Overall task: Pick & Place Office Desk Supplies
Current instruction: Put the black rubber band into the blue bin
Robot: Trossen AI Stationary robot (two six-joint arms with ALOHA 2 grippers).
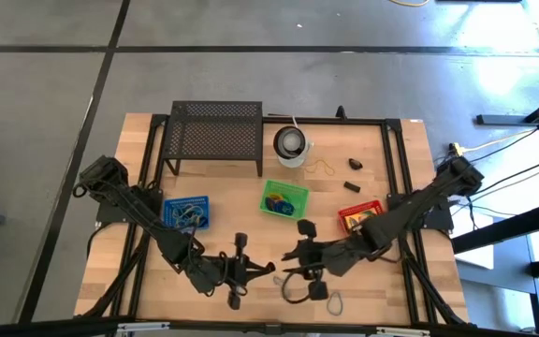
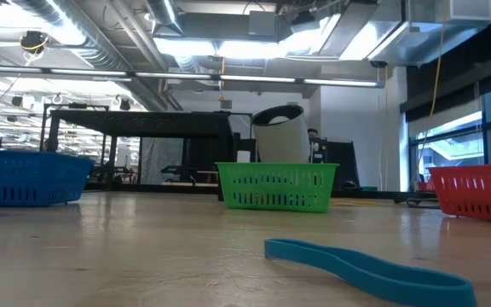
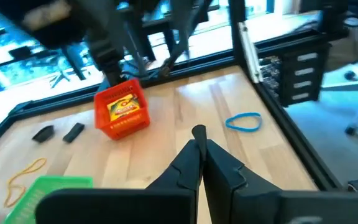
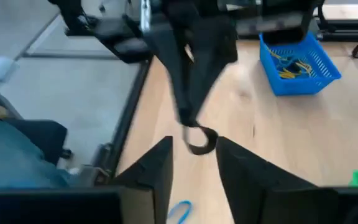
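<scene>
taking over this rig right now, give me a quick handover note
Left gripper: shut on a dark loop, held above the table's front middle.
Right gripper: open, facing it, fingers just short of that loop.
Done: some supplies lie in the blue basket, green basket and red basket.
Left: bin the dark loop; blue loop, two black clips and yellow band lie loose on the table.
</scene>
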